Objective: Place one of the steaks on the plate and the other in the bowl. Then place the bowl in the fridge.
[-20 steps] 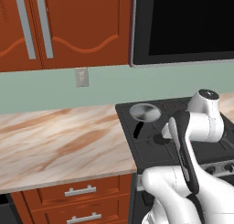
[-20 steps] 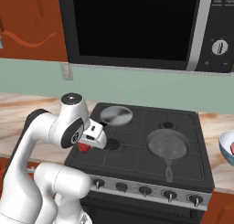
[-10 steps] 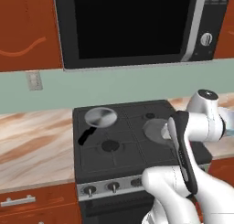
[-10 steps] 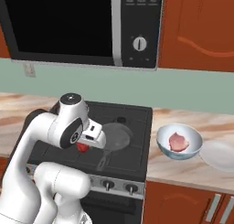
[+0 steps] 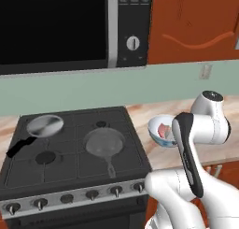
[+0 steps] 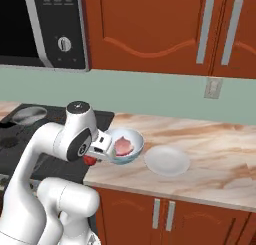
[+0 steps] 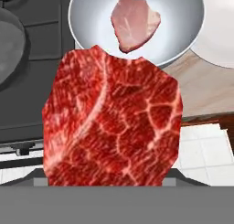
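My gripper (image 6: 93, 157) is shut on the bright red steak (image 7: 112, 122), which looms large in the hand view and hides the fingertips. From the right base view the red steak (image 6: 90, 160) hangs under the hand, at the seam between stove and counter. Just beyond it stands the bowl (image 7: 91, 24) with the paler pink steak (image 7: 135, 21) lying inside. The bowl (image 6: 131, 155) sits on the counter beside the stove, the pink steak (image 6: 124, 146) in it. The white plate (image 6: 167, 160) lies bare to the bowl's right; the plate (image 7: 219, 31) touches the hand view's right edge. The fridge is out of view.
A black stove (image 5: 70, 167) carries two grey frying pans (image 5: 105, 143) (image 5: 45, 125). A microwave (image 5: 70, 27) hangs above it. The marble counter (image 6: 220, 154) stretches right of the plate, under red wall cabinets (image 6: 150, 29).
The base has driven to the right: the views slid from the stove to the counter with bowl and plate. The arm holds the same pose with the red steak.
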